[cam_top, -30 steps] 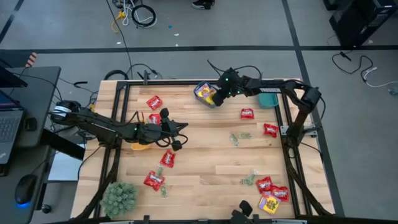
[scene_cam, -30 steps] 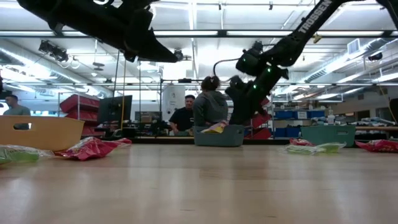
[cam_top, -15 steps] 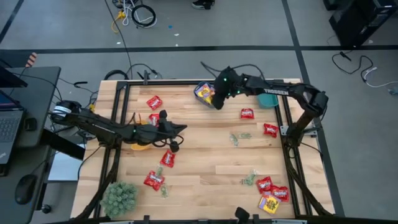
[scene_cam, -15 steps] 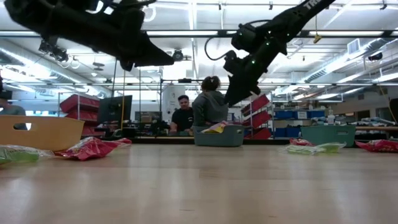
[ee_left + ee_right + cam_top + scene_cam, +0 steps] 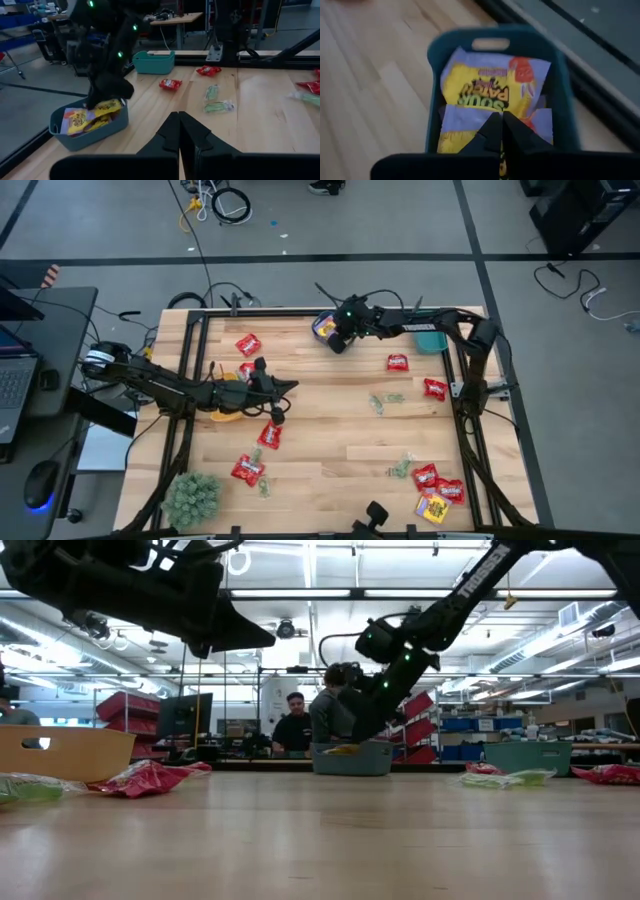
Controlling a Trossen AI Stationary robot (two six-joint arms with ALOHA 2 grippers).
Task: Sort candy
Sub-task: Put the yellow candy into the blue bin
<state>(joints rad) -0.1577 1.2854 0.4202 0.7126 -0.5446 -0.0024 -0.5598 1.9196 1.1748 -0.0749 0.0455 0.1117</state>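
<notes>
A blue-grey bin [image 5: 322, 326] at the table's far edge holds yellow candy packets [image 5: 480, 90]. My right gripper [image 5: 337, 343] is shut and dips into this bin, tips right at the top packet [image 5: 107, 106]. Red candy packets [image 5: 398, 362] and pale green pieces [image 5: 385, 400] lie scattered flat on the wood. My left gripper [image 5: 278, 414] hangs shut and empty over the table's left half, above a red packet [image 5: 270, 436], beside a yellow bin [image 5: 226, 414]. My right gripper comes slanting down from the table's right into the blue-grey bin [image 5: 90, 137]. Its shut fingertips [image 5: 495, 125] stand right at the top yellow packet. I cannot tell whether they touch it.
A teal bin [image 5: 430, 340] stands at the far right. A green fuzzy plant ball [image 5: 190, 498] sits at the near left corner. More red packets [image 5: 438, 484] and a yellow one [image 5: 432, 508] cluster at the near right. People sit beyond the table's far edge [image 5: 315, 725].
My right gripper has shifted a little and sunk slightly, staying at the blue-grey bin. My left gripper has sunk slightly over the table's left half.
</notes>
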